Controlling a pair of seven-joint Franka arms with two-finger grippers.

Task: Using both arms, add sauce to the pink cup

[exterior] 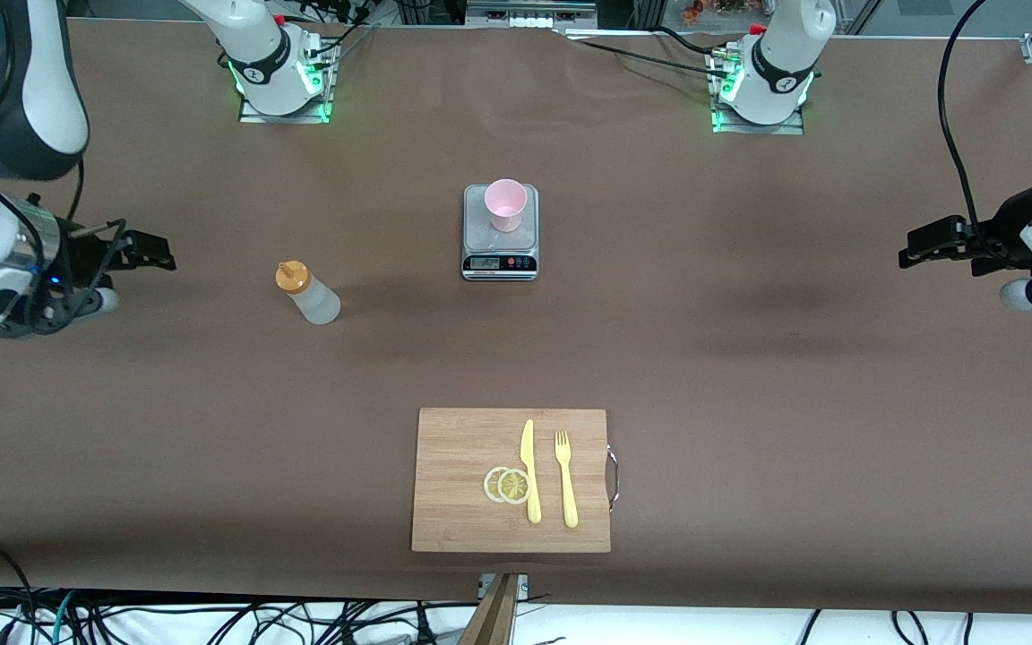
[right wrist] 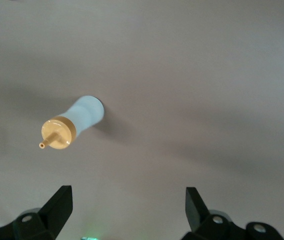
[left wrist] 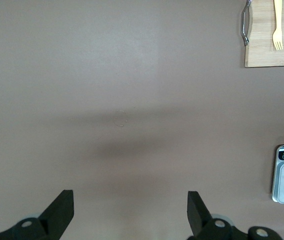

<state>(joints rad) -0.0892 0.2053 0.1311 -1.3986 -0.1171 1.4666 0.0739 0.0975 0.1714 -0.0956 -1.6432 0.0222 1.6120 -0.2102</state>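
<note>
Brown-covered table (exterior: 749,358) under even light — tangled black cables (exterior: 211,618) along its near edge, on white floor.

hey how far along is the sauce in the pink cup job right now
The pink cup sits on the scale; its contents can't be made out. The sauce bottle stands capped on the table. Left gripper and right gripper hang open, holding nothing. Fits before pouring or afterwards.

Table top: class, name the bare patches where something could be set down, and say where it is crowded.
Bare table lies between the scale holding the pink cup and the cutting board, and from the scale toward the left hand. The sauce bottle stands by the right hand. Only the board is crowded.
</note>
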